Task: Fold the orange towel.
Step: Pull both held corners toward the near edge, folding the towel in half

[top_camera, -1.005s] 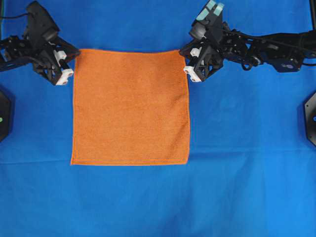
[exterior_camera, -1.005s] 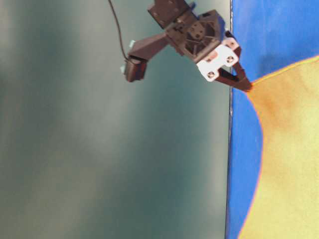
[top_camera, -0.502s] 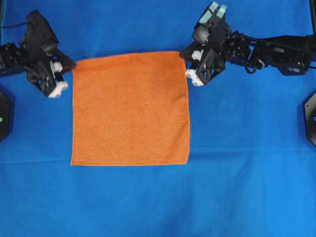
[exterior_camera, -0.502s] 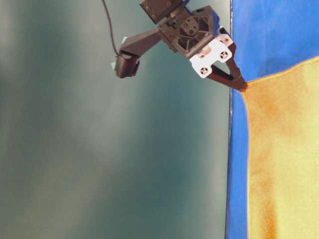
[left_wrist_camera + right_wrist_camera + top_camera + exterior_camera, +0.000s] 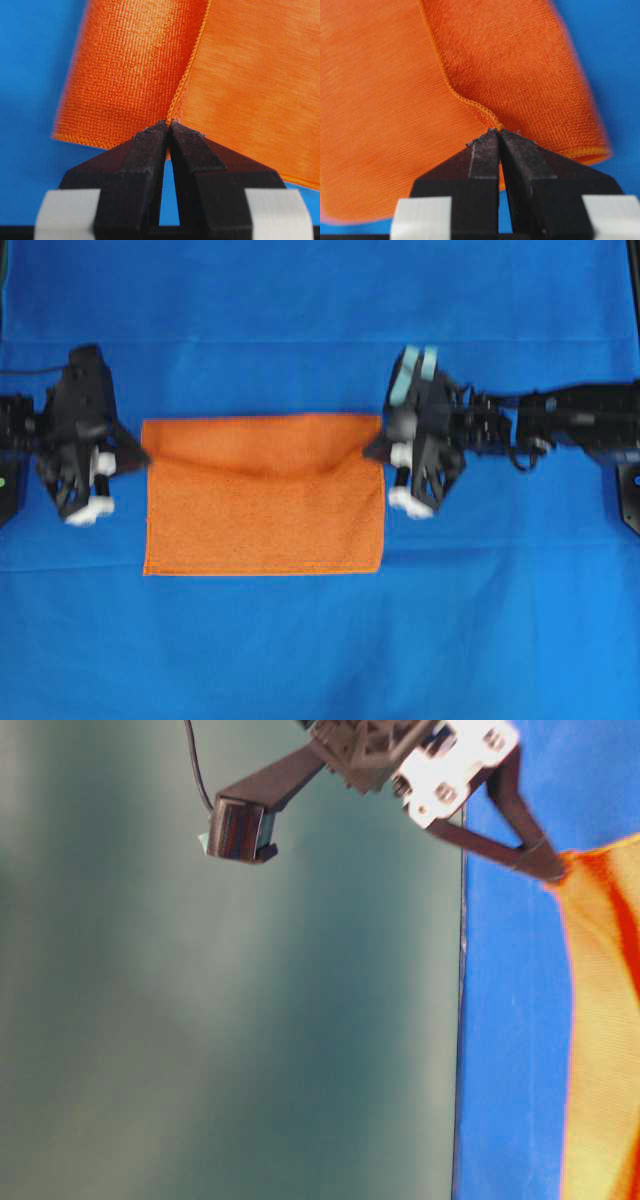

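Overhead: your orange towel lies on the blue sheet; its far edge is lifted and carried toward the near edge, sagging in the middle between the corners.
Overhead, arms: the left gripper sits at the towel's left raised corner, the right gripper at the right one.
Table-level: you see one gripper pinching a towel corner above the sheet.
Left wrist: jaws clenched on the hemmed corner of the towel.
Right wrist: jaws clenched on the other corner, towel draped beyond.
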Controlling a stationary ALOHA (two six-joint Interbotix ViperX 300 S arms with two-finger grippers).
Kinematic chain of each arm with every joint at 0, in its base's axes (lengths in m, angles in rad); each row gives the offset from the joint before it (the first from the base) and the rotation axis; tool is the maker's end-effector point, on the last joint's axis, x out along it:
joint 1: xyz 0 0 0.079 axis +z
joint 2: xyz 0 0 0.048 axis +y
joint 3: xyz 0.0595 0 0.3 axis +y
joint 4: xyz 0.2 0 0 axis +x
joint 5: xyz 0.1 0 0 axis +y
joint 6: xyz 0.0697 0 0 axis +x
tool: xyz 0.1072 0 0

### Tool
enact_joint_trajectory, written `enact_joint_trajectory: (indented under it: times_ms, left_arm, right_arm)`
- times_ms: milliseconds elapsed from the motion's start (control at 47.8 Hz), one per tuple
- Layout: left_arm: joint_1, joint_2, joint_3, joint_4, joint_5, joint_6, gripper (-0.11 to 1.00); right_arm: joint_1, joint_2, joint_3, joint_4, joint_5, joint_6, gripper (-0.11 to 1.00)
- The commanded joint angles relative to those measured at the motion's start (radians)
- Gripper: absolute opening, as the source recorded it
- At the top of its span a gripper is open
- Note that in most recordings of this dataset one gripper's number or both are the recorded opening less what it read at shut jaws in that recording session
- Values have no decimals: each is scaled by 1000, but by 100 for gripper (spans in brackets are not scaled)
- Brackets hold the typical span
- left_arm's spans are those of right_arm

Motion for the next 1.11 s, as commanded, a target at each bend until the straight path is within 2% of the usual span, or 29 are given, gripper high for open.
enact_joint_trajectory:
  times_ms: [0,188,335,398,649,984,1046,1088]
  left_arm:
    - [-83,-5,-8,0,0,-57,1]
    - [-261,17,-18,0,-3,-221,1]
    - [-350,48,-31,0,-6,-299,1]
    - [-370,67,-41,0,-8,-307,1]
    - [-371,160,-94,2,-40,-301,1]
    - [-351,175,-80,2,-55,-302,2]
    - [-337,169,-77,2,-55,-302,8]
    - [-334,166,-75,2,-52,-301,17]
  right_arm:
    - [52,-29,-5,25,0,0,2]
    - [155,-29,0,80,0,0,2]
    - [209,-26,0,107,-2,0,2]
    - [218,-26,0,115,-5,0,2]
    - [221,-23,3,118,0,0,2]
    - [221,8,-5,121,0,0,3]
    - [221,12,-9,127,0,0,5]
    - [222,12,-12,130,0,0,15]
